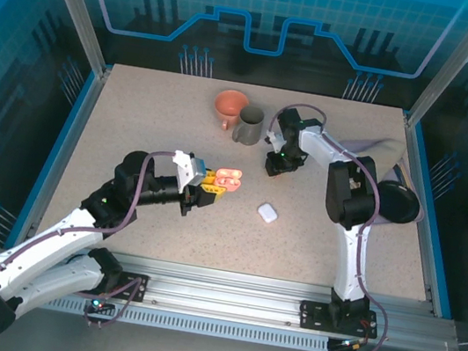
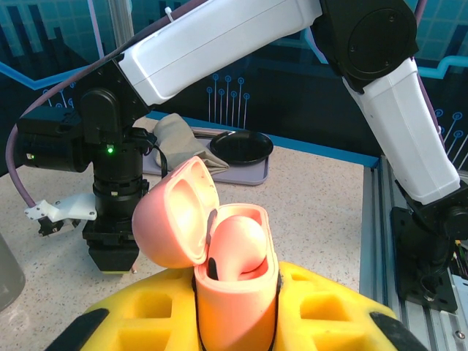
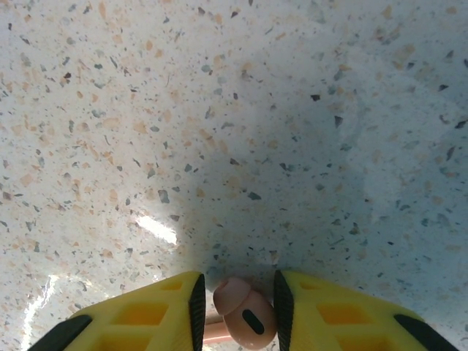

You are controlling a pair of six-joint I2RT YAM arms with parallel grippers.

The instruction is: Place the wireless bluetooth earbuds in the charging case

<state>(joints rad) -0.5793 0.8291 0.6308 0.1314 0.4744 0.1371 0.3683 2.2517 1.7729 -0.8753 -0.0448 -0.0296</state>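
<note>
Squeeze softly with the right pincer [image 3: 238,284], closing in on a tiny pink earbud [image 3: 245,322] between its yellow fingers [image 3: 146,314], low on the speckled table [image 3: 219,110]. Not pinched yet, still a gap on the left side. Once pinched, lift straight up, slowly.

Carry it over to the pink charging case [image 2: 235,307], off to the left of that pincer and a bit nearer the arm bases. Case pinched tight in the left pincer [image 2: 234,276], lid [image 2: 179,212] tipped open. Aim for the free slot beside the second pink earbud [image 2: 240,245], tucked inside. Point the stem down first.

Smooth, shiny, round plastic: slippery, easy to pop out. Black pads [image 3: 197,301] inside the fingers for grip. Hard, flat, stone-like table.
</note>
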